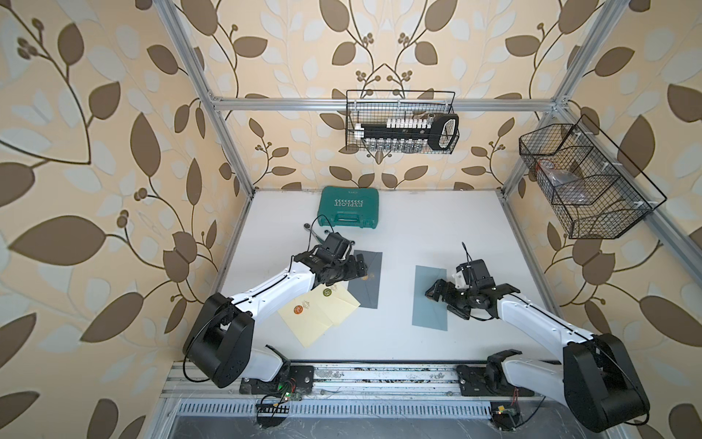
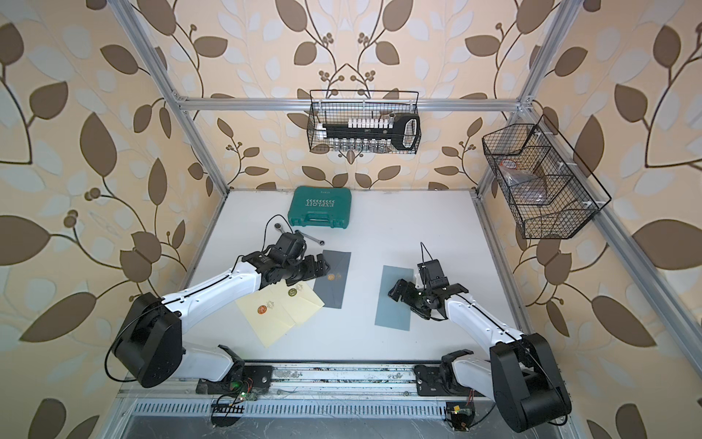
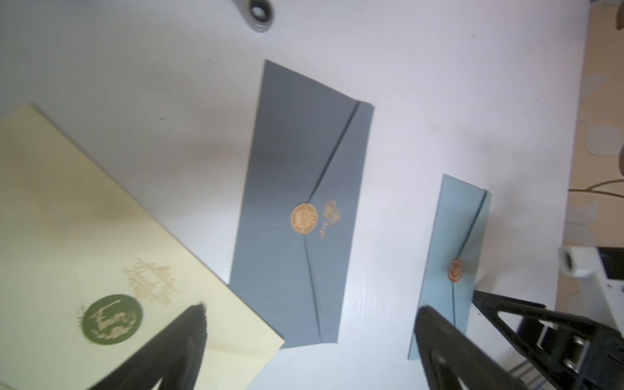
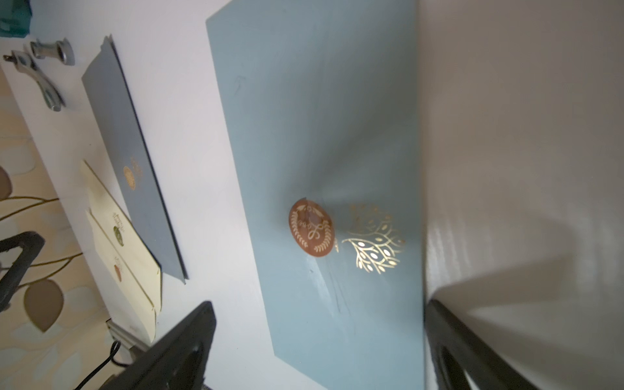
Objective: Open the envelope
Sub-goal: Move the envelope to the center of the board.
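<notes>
My right pincer point(image 1: 444, 302) hangs fully open, empty, above the flat pale-blue paper envelope point(image 4: 320, 118). Expect light, thin, flexible stock; grip the flap beside the round copper seal point(image 4: 310, 228).

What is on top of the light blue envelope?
A round copper seal sits on the middle of the light blue envelope, beside a gold leaf print. The open right gripper hangs over it and hides the seal in both top views.

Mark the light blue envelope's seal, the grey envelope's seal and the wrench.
light blue envelope's seal point(image 4: 311, 227), right wrist view, sticker centre.
grey envelope's seal point(image 3: 304, 218), left wrist view, sticker centre.
wrench point(image 2: 311, 237), in a top view, mid-handle.
</notes>
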Robot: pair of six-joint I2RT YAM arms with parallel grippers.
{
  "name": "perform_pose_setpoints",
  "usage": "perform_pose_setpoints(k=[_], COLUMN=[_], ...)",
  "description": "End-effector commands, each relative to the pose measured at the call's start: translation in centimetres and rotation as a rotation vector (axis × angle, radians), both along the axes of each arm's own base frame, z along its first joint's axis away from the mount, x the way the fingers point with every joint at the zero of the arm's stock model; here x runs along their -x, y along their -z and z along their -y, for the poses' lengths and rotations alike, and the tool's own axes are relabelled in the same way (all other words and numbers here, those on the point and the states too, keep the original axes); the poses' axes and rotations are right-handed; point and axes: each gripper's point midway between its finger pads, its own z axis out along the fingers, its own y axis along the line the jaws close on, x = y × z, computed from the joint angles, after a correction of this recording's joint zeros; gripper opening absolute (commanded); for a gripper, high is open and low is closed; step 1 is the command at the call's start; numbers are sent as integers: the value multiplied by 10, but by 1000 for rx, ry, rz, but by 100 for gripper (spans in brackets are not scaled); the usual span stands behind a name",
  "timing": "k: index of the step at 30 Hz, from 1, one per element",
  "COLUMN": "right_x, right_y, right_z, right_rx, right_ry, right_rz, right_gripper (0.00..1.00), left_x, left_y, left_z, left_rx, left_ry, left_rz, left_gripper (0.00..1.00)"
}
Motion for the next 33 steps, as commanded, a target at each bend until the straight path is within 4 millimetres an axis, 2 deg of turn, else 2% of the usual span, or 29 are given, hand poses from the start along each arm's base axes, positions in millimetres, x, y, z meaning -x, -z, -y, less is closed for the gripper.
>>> perform_pose_setpoints(k=[1, 5, 9, 13, 17, 24, 28, 33], right_x=[1, -1, 0, -3, -4, -2, -6, -14], right_y=[-2, -7, -6, -12, -14, -6, -7, -7], right_z=[-18, -19, 21, 35, 38, 35, 32, 28], right_rx=[-97, -86, 105, 98, 95, 98, 78, 61], right_ry=[-55, -64, 69, 134, 170, 126, 119, 96], right_rz=[19, 40, 42, 65, 62, 60, 82, 83], right_gripper=[95, 93, 93, 93, 94, 94, 94, 93], left_x=[14, 26, 37, 44, 46, 44, 45, 46], left_y=[-18, -5, 3, 13, 22, 28, 40, 46], left_z=[46, 86, 122, 147, 163, 183, 187, 187], left_rx=[74, 59, 63, 54, 54, 78, 13, 22], left_ry=[136, 222, 305, 366, 400, 453, 467, 439], left_rz=[22, -15, -39, -66, -97, -118, -152, -158], left_gripper=[99, 99, 99, 99, 99, 99, 99, 99])
